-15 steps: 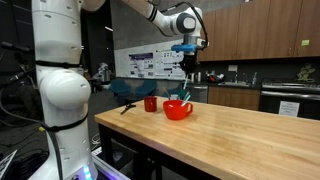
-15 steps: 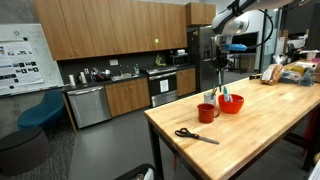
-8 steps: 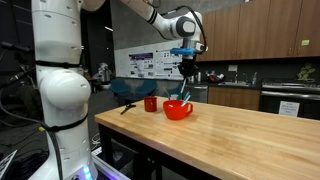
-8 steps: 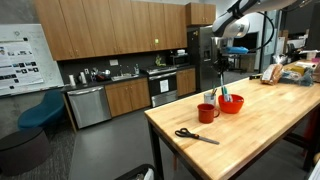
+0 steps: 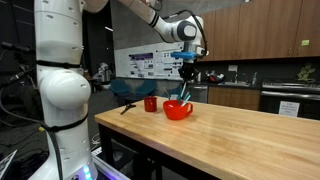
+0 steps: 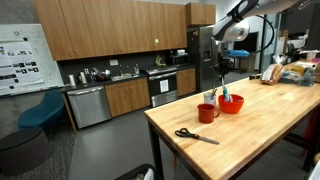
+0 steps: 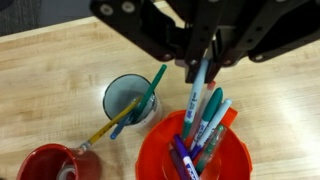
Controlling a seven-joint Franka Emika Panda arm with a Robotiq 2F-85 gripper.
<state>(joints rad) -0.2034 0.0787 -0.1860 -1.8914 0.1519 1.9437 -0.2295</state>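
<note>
My gripper (image 7: 200,62) is shut on a light blue marker (image 7: 196,95) and holds it upright with its tip in a red bowl (image 7: 143,152) that contains several markers. Beside the bowl stands a white cup (image 7: 128,98) with a teal pen and a yellow pencil in it. A red mug (image 7: 45,165) sits next to the cup. In both exterior views the gripper (image 5: 186,68) (image 6: 220,62) hangs over the bowl (image 5: 178,111) (image 6: 231,105) near the end of the wooden table (image 5: 230,135), with the marker's tip down in the bowl.
Black-handled scissors (image 6: 196,135) (image 5: 127,106) lie on the table close to the mug (image 6: 207,113) (image 5: 151,104). Bags and boxes (image 6: 290,72) are stacked at the table's far end. Kitchen cabinets and counters stand beyond the table.
The gripper has come down a little with the marker still clamped in it. The bowl, cup, mug and scissors have not moved.
</note>
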